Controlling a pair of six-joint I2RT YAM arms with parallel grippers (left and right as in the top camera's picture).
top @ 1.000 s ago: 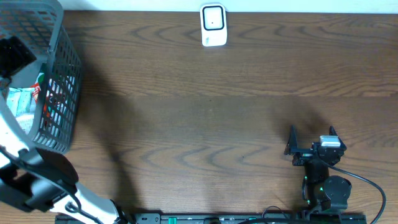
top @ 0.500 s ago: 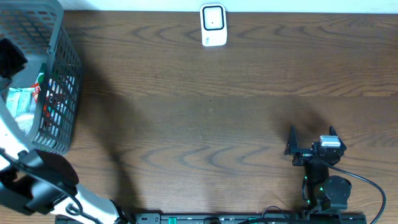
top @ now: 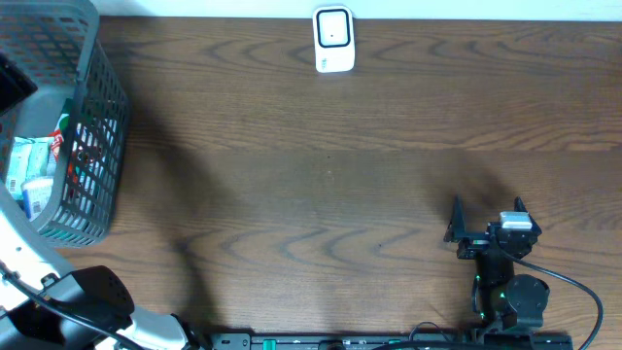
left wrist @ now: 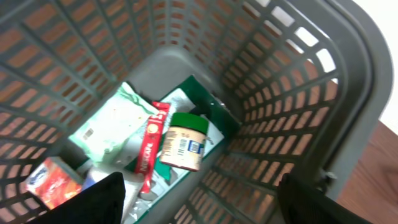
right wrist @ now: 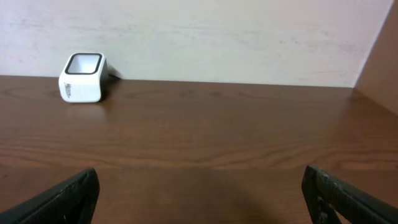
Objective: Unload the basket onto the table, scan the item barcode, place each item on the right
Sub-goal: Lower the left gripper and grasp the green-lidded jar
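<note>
Counter [top: 321, 175]: dark wood grain, bare across its middle. Near right edge: right arm base with a black cable [top: 575, 288] looping to its side. Far left corner: grey lattice basket [top: 92, 126], standing on the counter. Basket contents, seen from the left wrist: jar [left wrist: 183, 142] with a green lid, lying on its side with a barcode label facing up; red stick pack [left wrist: 149, 148] just beside it on the left; white-and-green pouch [left wrist: 112, 124] next to that; orange-and-blue box [left wrist: 53, 183] in the near corner. Far edge, centre: white scanner [top: 332, 39], upright, well apart from the basket. Behind it: plain pale wall [right wrist: 217, 37]. Changes over the last second: the left arm [top: 83, 301] has drawn its black elbow joint nearer the front edge, and the dark mass over the basket has slid to the frame's left edge, uncovering more of the packs inside; right arm, scanner and basket unmoved. Pose: right claw [top: 488, 219] low over the near right counter, aimed at the far wall, fingers spread wide, empty. Left claw [left wrist: 199, 193] hangs above the basket, looking down into it, fingers wide apart, gripping nothing, clear of the jar.
</note>
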